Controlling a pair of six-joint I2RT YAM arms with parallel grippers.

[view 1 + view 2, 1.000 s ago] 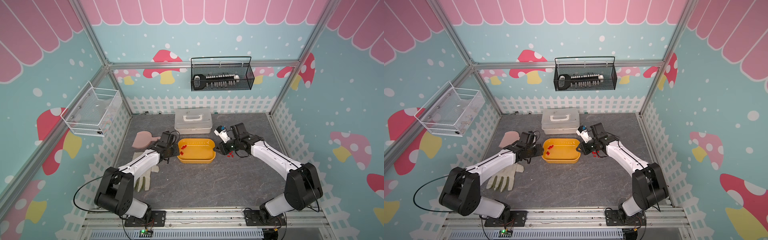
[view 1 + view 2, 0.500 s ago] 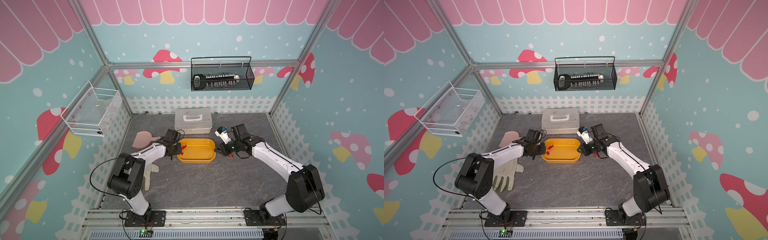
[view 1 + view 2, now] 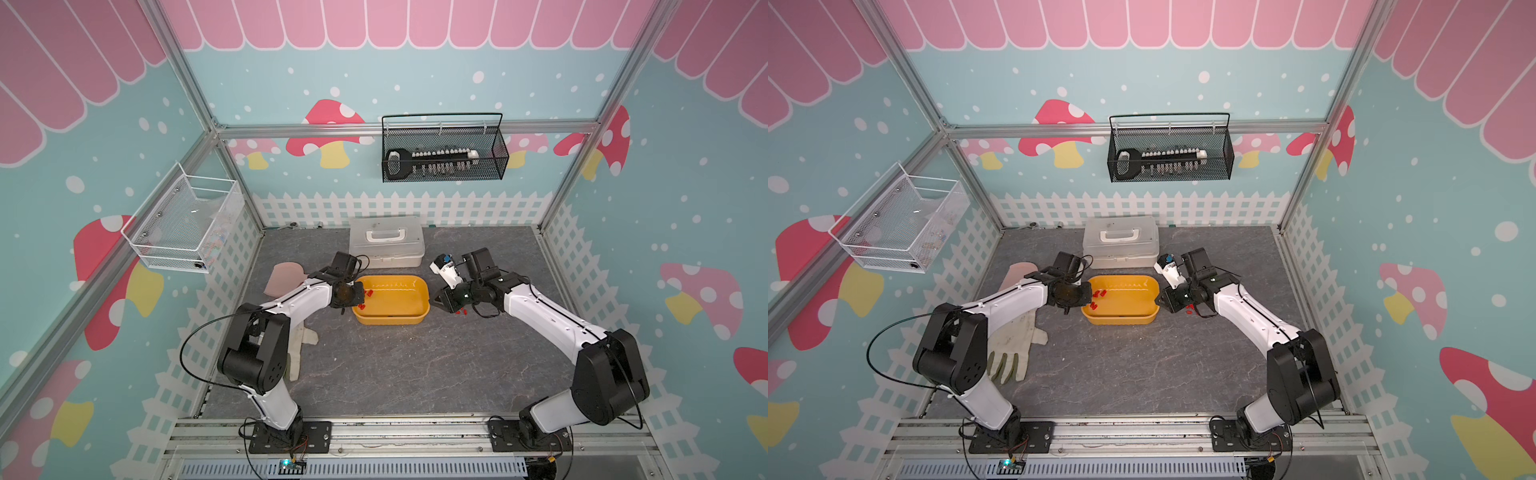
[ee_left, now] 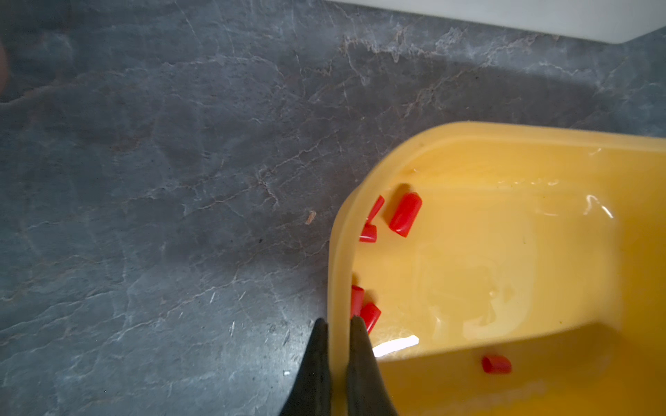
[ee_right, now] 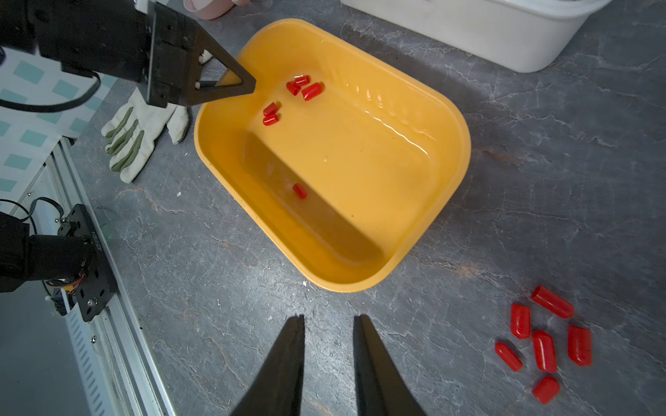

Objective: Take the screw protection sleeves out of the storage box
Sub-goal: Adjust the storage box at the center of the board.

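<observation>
Six small, bright red plastic tube-like screw protection sleeves point(image 5: 271, 114) lie inside the shallow yellow-orange plastic storage box point(image 5: 360, 162). Five are bunched at the end nearest the left arm and one sits alone by a long wall. Six more sleeves point(image 5: 544, 342) lie in a loose cluster on the grey marbled worktop point(image 5: 540, 180), near the box's other end.

The left hand point(image 4: 338, 324) is pressed together on the box's rim, one finger outside the wall and one inside, just beside two sleeves. The right hand point(image 5: 329, 320) is spread and holds nothing, low over bare worktop near the box.

From where I stand, that thin pinch near one corner looks like the weak point. If the box is lifted or tipped from there, it could twist or slip free and drop. The round sleeves would likely slide and roll out in all directions, perhaps under the white lidded plastic case point(image 3: 386, 243). A tipped box or a sweep of the right hand could also scatter the cluster already out.

I see no brand or label on the box, the sleeves or the case. There is small white print on the black mounting plate point(image 5: 90, 263) at an arm's base, too small to read.
</observation>
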